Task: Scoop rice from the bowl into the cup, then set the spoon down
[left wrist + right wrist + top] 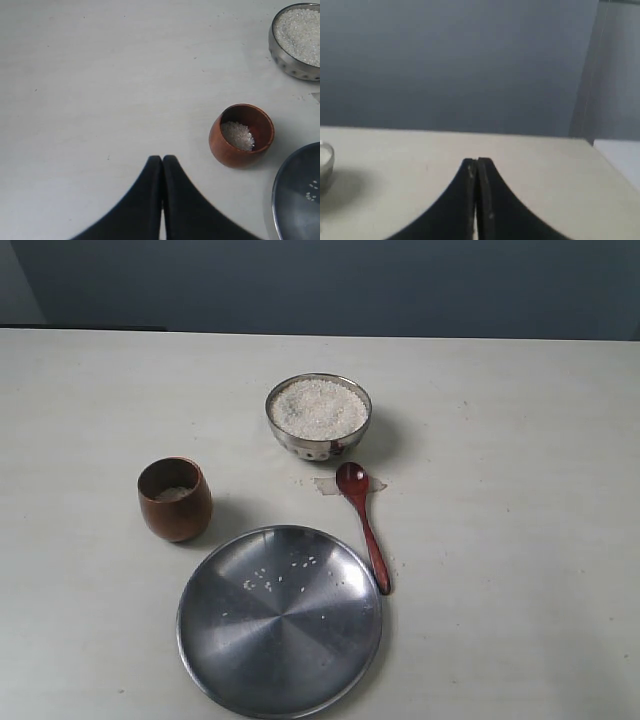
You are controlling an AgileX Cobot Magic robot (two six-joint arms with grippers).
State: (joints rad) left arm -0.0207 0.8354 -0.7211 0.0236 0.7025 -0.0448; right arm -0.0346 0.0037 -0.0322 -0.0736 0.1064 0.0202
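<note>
Spoon (364, 525) flat on table (520, 540), free of both grippers, just off plate's (290, 650) right rim as seen from exterior camera. Handle end right at that rim, touching or just short of it, hard to say. Round head away from plate, face up, pointing toward bowl (318, 447). Small clear patch (328, 484) on table under head.

Bowl beyond plate's far edge, slightly right of plate's middle, apart from it, filled nearly to rim with rice (318, 408). Cup (176, 510) upright just off plate's far-left rim, near but not touching, a little rice in its bottom. Few loose grains (265, 583) scattered on plate's far half, a few more on table between plate and bowl.

Left gripper (162, 159) fully closed, black fingertips pressed together, nothing between them. Above bare table, on cup's side of plate, well clear of plate. Right gripper (477, 161) likewise closed tip to tip, empty, over bare table, only bowl's edge at margin of its own view. Place relative to plate not to be told.
</note>
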